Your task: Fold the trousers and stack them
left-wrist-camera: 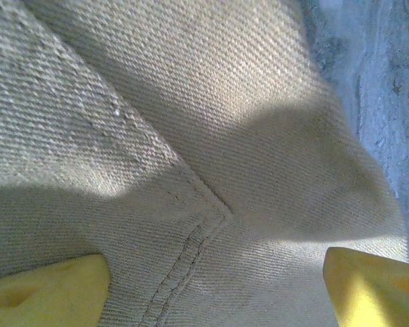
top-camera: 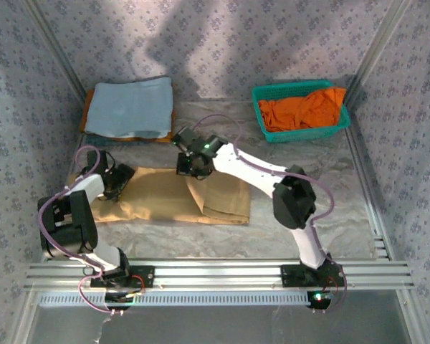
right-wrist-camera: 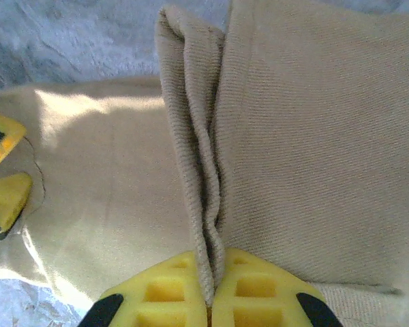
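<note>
The trousers (top-camera: 158, 197) lie flat across the middle-left of the desk (top-camera: 347, 186). They are tan and plain, and their right-hand portion is doubled over into a thicker layer. The overhead view gives this whole layout, while the wrist cameras give the grips. From the left wrist, the left hand (left-wrist-camera: 211, 293) is spread wide. Its yellow fingertips (left-wrist-camera: 48, 293) sit far apart at the bottom corners, with unpinched twill and a stitched seam (left-wrist-camera: 184, 262) between them. A strip of grey-blue desk cover shows at upper right. From the right wrist, the right hand (right-wrist-camera: 209, 300) has its yellow fingers pressed together on a raised ridge of the trousers, a pinched fold running up and away from the tips. Two yellow fingertips of the left hand show at that frame's left edge. From above, the left hand is over the trousers' left end and the right hand is at their far edge, near the start of the doubled layer. The right arm crosses diagonally over part of that layer. At the far left lies a light blue folded cloth (top-camera: 129, 107). At the far right a teal basket (top-camera: 308, 134) holds an orange garment (top-camera: 304, 107). Both are well apart from the trousers.
</note>
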Tool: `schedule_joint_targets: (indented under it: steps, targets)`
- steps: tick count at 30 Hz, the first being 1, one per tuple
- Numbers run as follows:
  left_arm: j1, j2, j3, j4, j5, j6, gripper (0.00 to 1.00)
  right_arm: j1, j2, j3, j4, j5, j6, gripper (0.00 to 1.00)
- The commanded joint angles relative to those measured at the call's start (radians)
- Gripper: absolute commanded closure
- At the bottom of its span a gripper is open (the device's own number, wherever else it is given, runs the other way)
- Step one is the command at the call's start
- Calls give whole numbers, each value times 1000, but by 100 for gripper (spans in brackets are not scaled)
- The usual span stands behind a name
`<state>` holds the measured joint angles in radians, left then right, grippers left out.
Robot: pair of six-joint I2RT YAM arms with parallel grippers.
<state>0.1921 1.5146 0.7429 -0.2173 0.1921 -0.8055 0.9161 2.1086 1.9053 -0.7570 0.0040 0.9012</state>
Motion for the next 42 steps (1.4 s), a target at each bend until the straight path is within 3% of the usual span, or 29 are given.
schedule_joint_targets:
  steps: [1,7,10,15,21,27,35,38,42]
  targets:
    - [10,53,-22,13,15,-11,17,29,70,83,-40,-13,60,100]
    - [15,47,-19,10,31,-11,16,53,151,147,-53,-68,72,98]
    - [18,34,-11,3,48,-13,16,55,161,165,-46,-146,56,61]
    - [18,-13,-2,-19,55,-16,15,42,63,139,-52,-190,-14,48]
    - [8,-36,6,-29,66,-20,15,-31,-91,-29,-22,-137,-51,49]
    - [-41,-47,26,-45,86,-17,17,-102,-138,-158,-8,-144,-78,62]
    - [-328,-97,145,-159,22,55,24,-254,-304,-487,70,-127,-120,74]
    - [-443,-60,150,-117,35,60,26,-291,-313,-612,143,-184,-114,75]
    - [-515,37,118,-6,97,62,29,-315,-293,-738,230,-220,-104,76]
